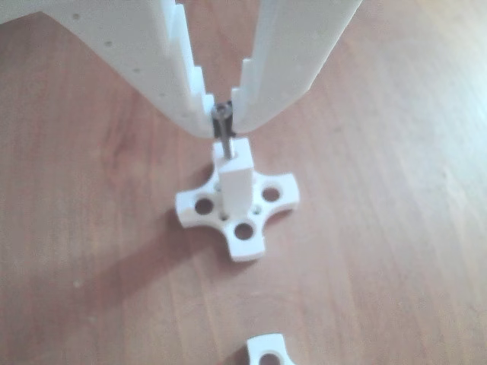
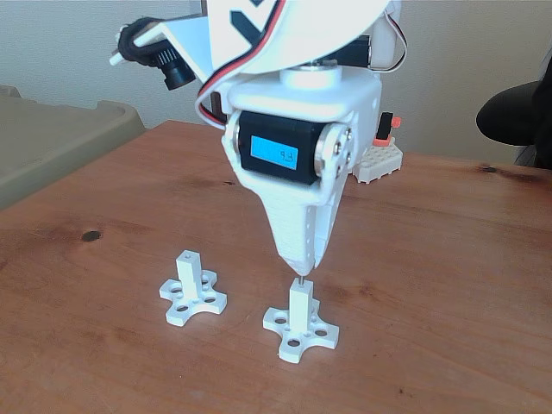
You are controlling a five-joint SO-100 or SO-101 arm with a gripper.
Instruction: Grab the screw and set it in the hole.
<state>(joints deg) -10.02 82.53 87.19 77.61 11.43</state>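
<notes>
My white gripper (image 1: 222,114) hangs point-down over a white post (image 1: 236,182) with a cross-shaped base (image 1: 204,204), and is shut on the screw (image 1: 221,128). The thin grey screw stands upright. Its lower end meets the post's square top face, where it covers the hole. In the fixed view the gripper (image 2: 301,264) is straight above that post (image 2: 299,306), and a short length of screw (image 2: 299,279) bridges the gap between them.
A second white post (image 2: 188,272) on a cross base stands to the left in the fixed view; its base (image 1: 266,353) pokes in at the other view's bottom edge. A white and orange block (image 2: 380,160) sits behind the arm, and a beige lid (image 2: 52,138) lies off the table's left.
</notes>
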